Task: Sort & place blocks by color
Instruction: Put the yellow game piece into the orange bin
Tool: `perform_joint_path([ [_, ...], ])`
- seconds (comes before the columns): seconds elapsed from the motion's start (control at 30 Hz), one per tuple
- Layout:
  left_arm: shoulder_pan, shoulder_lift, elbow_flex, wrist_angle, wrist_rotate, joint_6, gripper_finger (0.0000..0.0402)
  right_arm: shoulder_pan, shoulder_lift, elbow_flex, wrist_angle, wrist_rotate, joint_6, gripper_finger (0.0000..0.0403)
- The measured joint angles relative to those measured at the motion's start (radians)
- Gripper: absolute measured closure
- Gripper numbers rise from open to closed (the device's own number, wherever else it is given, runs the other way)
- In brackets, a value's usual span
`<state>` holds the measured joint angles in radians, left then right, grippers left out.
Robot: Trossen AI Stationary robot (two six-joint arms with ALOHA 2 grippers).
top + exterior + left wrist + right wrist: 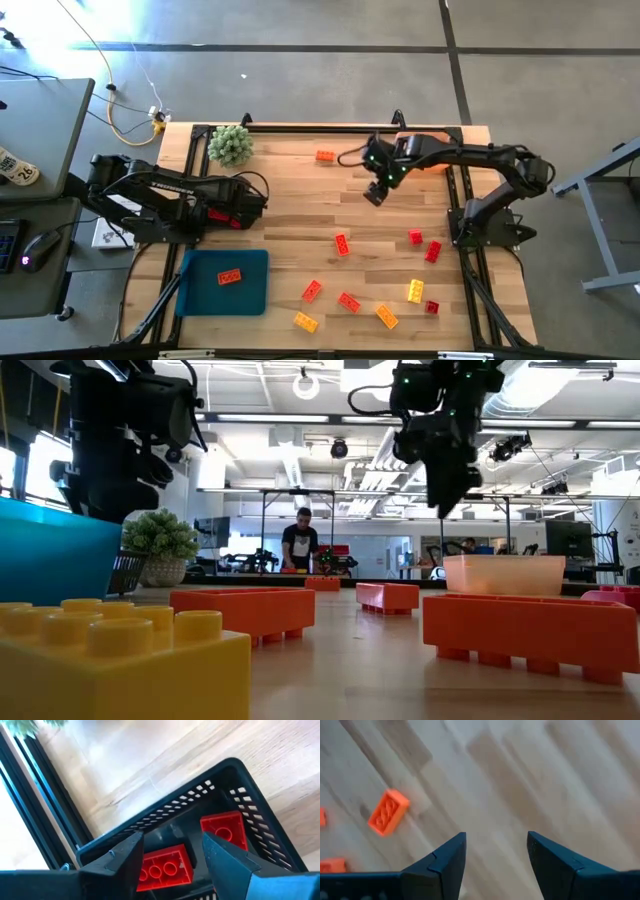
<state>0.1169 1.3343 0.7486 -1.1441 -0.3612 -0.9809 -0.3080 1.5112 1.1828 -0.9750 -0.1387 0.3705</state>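
Two red blocks (pixel 165 866) lie in a black basket (pixel 260 827) directly under the left end effector (pixel 172 857), released and empty. Farther off, the right end effector (pixel 496 852) hangs released above bare surface (pixel 530 780), an orange block (pixel 388 812) off to its side.

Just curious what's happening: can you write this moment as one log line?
left gripper: open above black basket, two red blocks inside | right gripper: open, empty, above bare table

Bright, even light fills the scene, with white glare on the floor (pixel 150 25) at the high view's upper left. In the low view ceiling strip lights (pixel 300 435) glow, and the nearest yellow block (pixel 120 660) looms soft and oversized. The right wrist view is slightly blurred.
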Motion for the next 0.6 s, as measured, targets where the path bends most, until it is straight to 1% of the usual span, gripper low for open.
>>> perform_joint_path([
  [0.13,0.0,0.0,0.0,0.005,-0.013,0.027,0.0214,0.066,0.0,0.0,-0.077,0.034,0.08,0.0206],
  [0.27,0.0,0.0,0.003,0.037,-0.01,0.059,0.0215,0.141,0.0,0.0,-0.123,0.056,0.125,0.0206],
  [0.4,-0.001,0.001,0.038,0.049,-0.009,0.092,0.0215,0.218,0.0,0.0,-0.134,0.056,0.168,0.0206],
  [0.6,-0.016,0.001,0.097,0.059,-0.033,0.139,0.0216,0.332,0.0,0.0,-0.135,0.056,0.31,0.0206],
])
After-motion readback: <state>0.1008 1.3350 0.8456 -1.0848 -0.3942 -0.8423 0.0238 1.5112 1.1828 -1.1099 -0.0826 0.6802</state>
